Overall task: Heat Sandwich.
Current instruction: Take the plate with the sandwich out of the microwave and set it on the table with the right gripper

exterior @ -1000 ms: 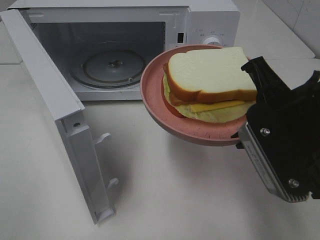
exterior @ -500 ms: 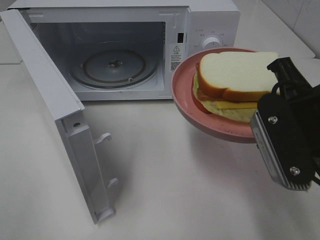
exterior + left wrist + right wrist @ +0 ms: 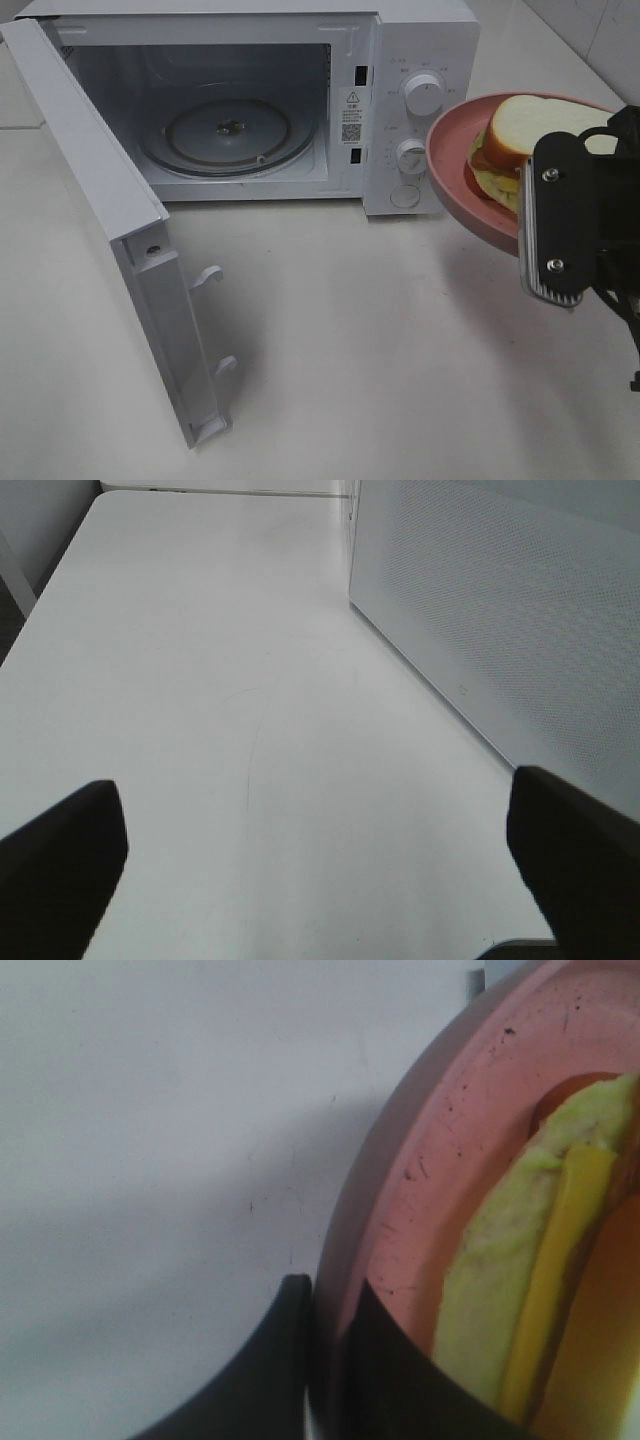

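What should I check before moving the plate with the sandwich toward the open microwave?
1. Grip on the plate: the right gripper is shut on the rim, one finger on each side. Ok.
2. Sandwich seated on the plate: it rests inside the rim, partly hidden by the arm. Ok.
3. Plate level: it looks tilted in the high view. Cannot tell if it is safe.
4. Microwave door: swung wide open. Ok.
5. Turntable: bare, nothing on it. Ok.
6. Left gripper: open, holding nothing, over bare table beside the microwave. Ok.
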You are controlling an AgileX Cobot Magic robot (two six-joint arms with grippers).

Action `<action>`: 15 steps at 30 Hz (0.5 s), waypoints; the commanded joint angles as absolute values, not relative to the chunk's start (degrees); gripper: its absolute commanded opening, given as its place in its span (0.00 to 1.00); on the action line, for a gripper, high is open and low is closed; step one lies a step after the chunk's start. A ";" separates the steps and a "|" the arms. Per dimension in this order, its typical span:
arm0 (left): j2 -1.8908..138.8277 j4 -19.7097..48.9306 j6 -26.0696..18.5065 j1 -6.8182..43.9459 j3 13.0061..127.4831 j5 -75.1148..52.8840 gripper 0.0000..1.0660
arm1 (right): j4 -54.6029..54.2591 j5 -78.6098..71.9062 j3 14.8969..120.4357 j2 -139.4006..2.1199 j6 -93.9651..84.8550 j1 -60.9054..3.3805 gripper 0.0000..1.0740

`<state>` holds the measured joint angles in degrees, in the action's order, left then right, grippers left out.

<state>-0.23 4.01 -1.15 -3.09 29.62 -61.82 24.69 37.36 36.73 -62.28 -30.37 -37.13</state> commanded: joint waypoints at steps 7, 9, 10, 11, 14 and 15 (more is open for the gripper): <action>-1.43 3.95 -0.97 -3.09 29.51 -61.36 0.92 | 28.30 41.25 36.78 -61.54 -16.67 -36.84 0.01; -1.43 3.95 -0.97 -3.09 29.51 -61.36 0.92 | 28.30 43.43 36.78 -61.54 -12.32 -36.84 0.01; -1.43 3.95 -0.97 -3.09 29.51 -61.36 0.92 | 28.30 44.06 36.78 -61.54 -11.12 -36.84 0.01; -1.43 3.95 -0.97 -3.09 29.51 -61.36 0.92 | 28.30 44.46 36.78 -61.54 -10.03 -36.84 0.01; -1.43 3.95 -0.97 -3.09 29.51 -61.36 0.92 | 28.48 45.61 36.78 -61.54 -7.85 -36.84 0.01; -1.43 3.95 -0.97 -3.09 29.51 -61.36 0.92 | 28.48 45.89 36.78 -61.54 -7.10 -36.84 0.01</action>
